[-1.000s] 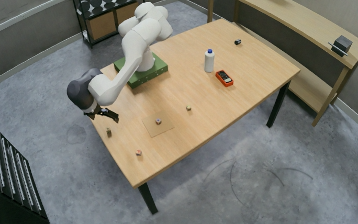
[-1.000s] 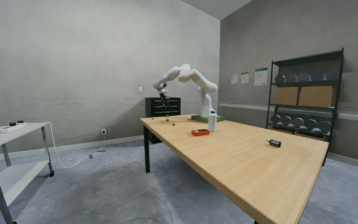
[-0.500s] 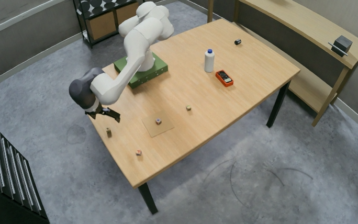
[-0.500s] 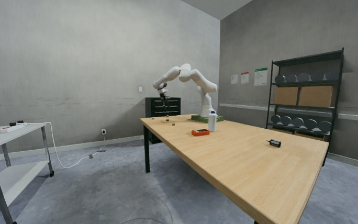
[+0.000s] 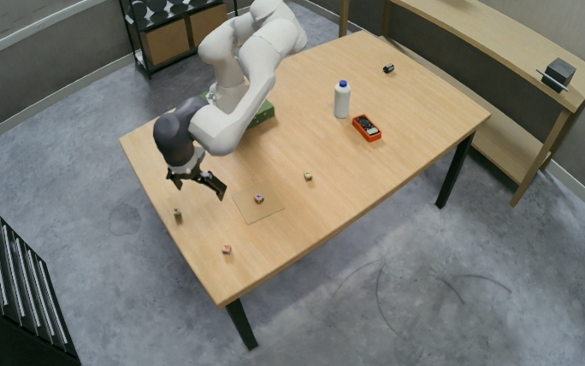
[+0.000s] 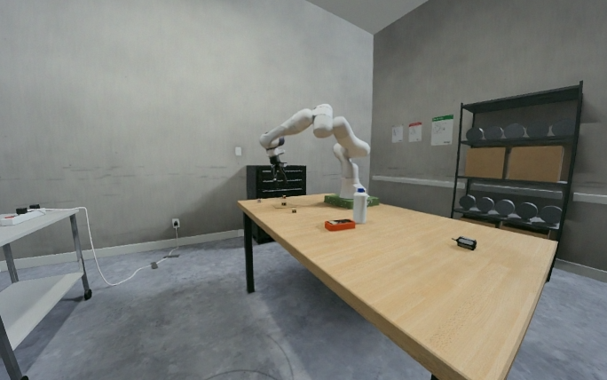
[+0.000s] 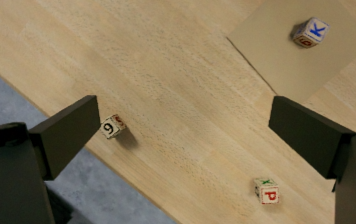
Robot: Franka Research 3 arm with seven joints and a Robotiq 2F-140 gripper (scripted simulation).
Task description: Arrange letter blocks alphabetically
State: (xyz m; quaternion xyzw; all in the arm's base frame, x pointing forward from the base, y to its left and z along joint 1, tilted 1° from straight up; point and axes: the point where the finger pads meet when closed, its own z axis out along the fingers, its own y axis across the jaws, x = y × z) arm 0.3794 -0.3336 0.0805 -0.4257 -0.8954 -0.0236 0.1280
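Pincer is spread above the 9 block; sorting appears in hand, and the next move likely requires choosing a letter block.

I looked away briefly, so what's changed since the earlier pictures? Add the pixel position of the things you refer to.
The gripper (image 5: 200, 191) (image 6: 280, 180) (image 7: 185, 111) has shifted rightward in the top view, toward the mat (image 5: 246, 212) (image 6: 277, 207) (image 7: 292, 75). It has visibly taken hold of nothing. All four blocks (image 5: 177, 215) (image 5: 258, 198) (image 5: 308, 175) (image 5: 226, 249) (image 6: 294, 210) (image 7: 114, 126) (image 7: 311, 33) (image 7: 267, 191) and the mat stayed put.
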